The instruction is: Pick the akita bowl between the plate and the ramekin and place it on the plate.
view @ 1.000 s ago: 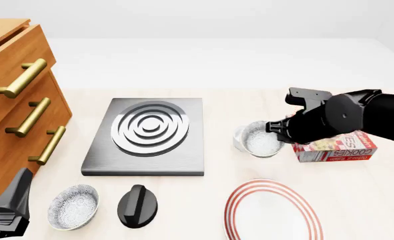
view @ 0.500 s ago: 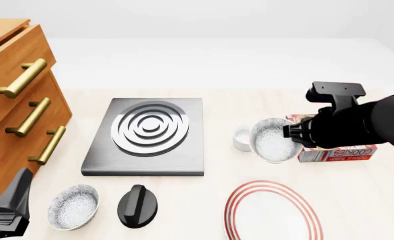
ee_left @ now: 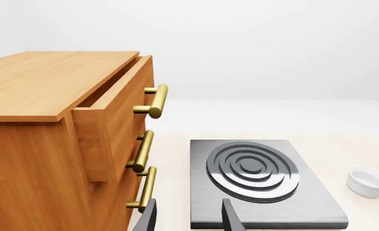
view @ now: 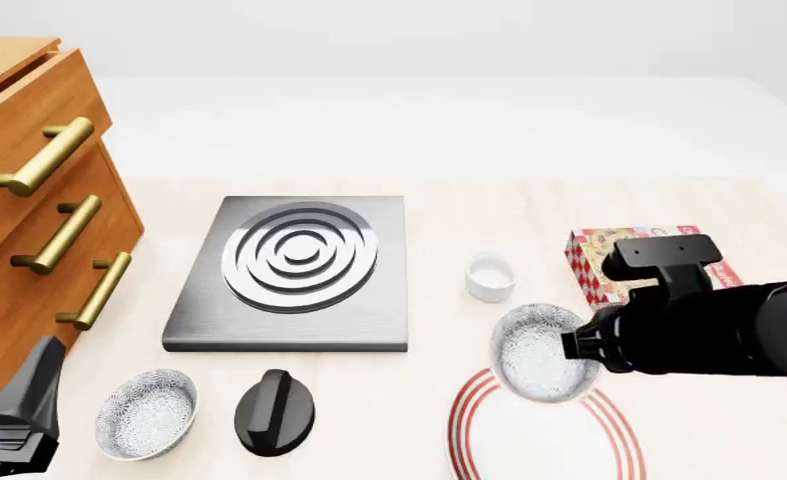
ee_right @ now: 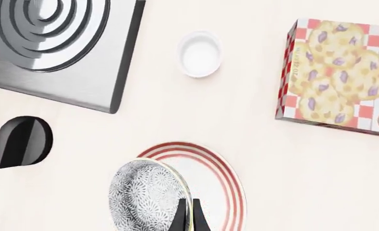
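Front view: the akita bowl (view: 543,352) is held clamped by its rim in the right gripper (view: 583,345) and has been carried from beside the ramekin (view: 491,277) to above the far edge of the plate (view: 607,425); lowering and release are judged to remain. The cookie box (view: 647,255) is cleared. The left gripper (ee_left: 188,219), idle near the drawers (view: 26,200), is seen parted.

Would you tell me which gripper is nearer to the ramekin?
Right. The right gripper, holding the akita bowl, is just beside the ramekin; the left gripper sits far across by the drawers.
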`<state>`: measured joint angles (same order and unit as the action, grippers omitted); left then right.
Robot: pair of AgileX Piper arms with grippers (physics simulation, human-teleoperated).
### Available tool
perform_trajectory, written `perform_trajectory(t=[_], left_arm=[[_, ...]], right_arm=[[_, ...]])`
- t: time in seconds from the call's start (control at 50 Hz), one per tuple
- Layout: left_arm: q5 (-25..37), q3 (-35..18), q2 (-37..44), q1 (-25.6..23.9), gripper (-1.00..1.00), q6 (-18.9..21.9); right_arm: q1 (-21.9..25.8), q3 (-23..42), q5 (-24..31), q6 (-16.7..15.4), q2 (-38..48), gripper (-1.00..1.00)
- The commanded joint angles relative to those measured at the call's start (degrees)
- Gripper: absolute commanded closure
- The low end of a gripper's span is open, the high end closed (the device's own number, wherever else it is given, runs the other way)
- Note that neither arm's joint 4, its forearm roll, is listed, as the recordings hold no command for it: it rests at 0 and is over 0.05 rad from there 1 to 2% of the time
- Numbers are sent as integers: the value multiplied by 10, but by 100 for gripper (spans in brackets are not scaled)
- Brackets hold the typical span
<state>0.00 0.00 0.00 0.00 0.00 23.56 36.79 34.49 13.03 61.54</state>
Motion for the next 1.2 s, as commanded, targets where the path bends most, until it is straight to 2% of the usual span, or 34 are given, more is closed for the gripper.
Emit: perform_trajectory(t=[0.02,0.16,0.22,0.3,0.36,0.48,0.5,0.58,0.62,1.08,1.16,1.2], left_arm=[[0,0,0,0,-100,0],[0,0,0,0,-100,0],[0,0,0,0,-100,0],[0,0,0,0,-100,0],[0,0,0,0,-100,0],[0,0,0,0,-100,0],[0,0,0,0,-100,0],[0,0,0,0,-100,0],[0,0,0,0,-100,0],[0,0,0,0,-100,0],[0,0,0,0,-100,0],[0,0,0,0,-100,0]], right_arm=[[37,-43,-35,23,3,100],[59,-68,-56,39,5,100],[49,-81,-68,32,5,100],[55,-95,-85,45,12,100],[43,-105,-92,36,9,100],[38,-116,-102,39,13,100],[18,-119,-100,12,3,100],[22,-124,-110,22,15,100],[8,-125,-110,8,13,100],[-9,-141,-150,7,63,100],[-2,-139,-144,5,60,100],[-18,-133,-132,-1,48,100]])
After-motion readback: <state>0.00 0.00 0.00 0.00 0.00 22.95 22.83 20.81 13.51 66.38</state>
